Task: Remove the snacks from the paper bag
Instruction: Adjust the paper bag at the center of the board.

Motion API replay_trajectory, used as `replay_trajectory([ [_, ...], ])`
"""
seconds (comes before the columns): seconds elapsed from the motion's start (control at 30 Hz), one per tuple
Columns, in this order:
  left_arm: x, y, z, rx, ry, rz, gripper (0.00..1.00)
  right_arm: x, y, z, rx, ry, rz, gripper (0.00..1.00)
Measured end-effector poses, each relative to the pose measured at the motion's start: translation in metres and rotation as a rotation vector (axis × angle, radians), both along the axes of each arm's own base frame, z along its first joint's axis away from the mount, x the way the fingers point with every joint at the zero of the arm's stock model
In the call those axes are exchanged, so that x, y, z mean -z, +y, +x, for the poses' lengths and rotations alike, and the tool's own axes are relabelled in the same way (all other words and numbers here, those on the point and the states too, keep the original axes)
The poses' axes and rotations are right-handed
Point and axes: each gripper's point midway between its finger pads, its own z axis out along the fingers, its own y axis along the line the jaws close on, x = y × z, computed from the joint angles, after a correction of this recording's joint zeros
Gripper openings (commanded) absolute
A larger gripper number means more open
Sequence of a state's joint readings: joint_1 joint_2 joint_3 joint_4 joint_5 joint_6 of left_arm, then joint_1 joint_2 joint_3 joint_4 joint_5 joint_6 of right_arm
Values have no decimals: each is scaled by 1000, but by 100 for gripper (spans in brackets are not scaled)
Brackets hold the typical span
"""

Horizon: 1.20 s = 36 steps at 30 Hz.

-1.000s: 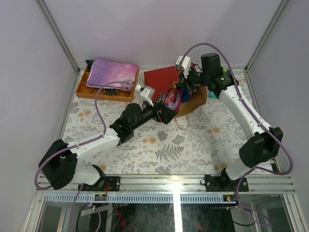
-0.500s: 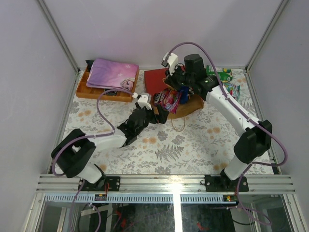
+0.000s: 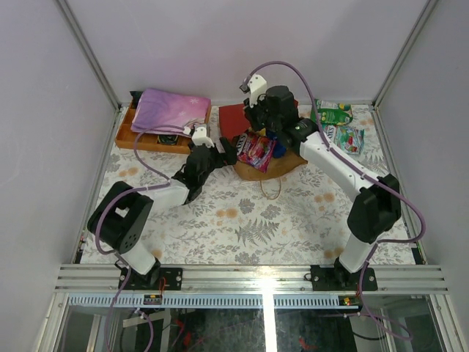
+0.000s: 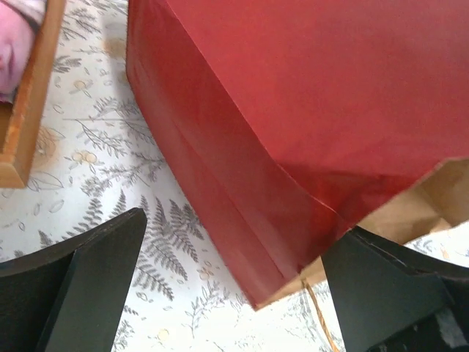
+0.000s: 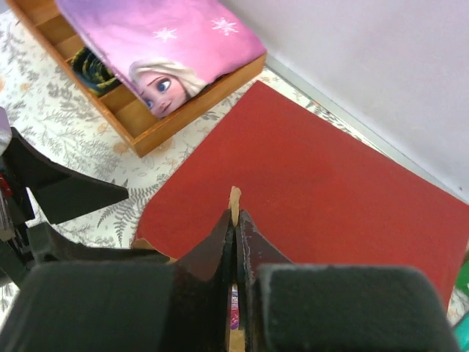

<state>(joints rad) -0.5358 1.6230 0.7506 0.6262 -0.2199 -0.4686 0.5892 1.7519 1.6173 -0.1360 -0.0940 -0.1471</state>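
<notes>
bag: paper bag on its side, pink packet at its mouth
right gripper: pinched on the bag's kraft rim
left gripper: spread wide, empty, just left of bag
outside: green packets right of bag
tip: hold rim up; left should enter the mouth, not hit the red wall
text: none legible

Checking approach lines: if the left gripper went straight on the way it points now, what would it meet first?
The paper bag: its red side wall fills the view between the open fingers of the left gripper, just ahead. Depth is unclear, but nothing else seems to lie between them.
</notes>
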Motion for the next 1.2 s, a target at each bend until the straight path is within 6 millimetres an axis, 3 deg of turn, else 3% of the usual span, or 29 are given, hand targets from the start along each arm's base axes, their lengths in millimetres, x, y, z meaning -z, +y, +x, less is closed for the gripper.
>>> replay_trajectory([
  [0.17,4,10,16,-27,13,3,64,-7,-10,1,105,-12,85,0],
  [0.23,11,12,18,-30,28,17,59,-12,-14,-1,141,-14,112,0],
  [0.43,25,17,20,-31,59,61,60,-36,-22,-9,228,-40,219,0],
  [0.53,27,18,29,-31,66,97,60,-38,-23,-8,262,-43,252,0],
  [0.87,27,42,73,-21,89,150,60,-7,-8,-2,285,18,261,0],
  [1.2,51,27,109,72,142,192,61,3,7,-14,278,24,245,0],
])
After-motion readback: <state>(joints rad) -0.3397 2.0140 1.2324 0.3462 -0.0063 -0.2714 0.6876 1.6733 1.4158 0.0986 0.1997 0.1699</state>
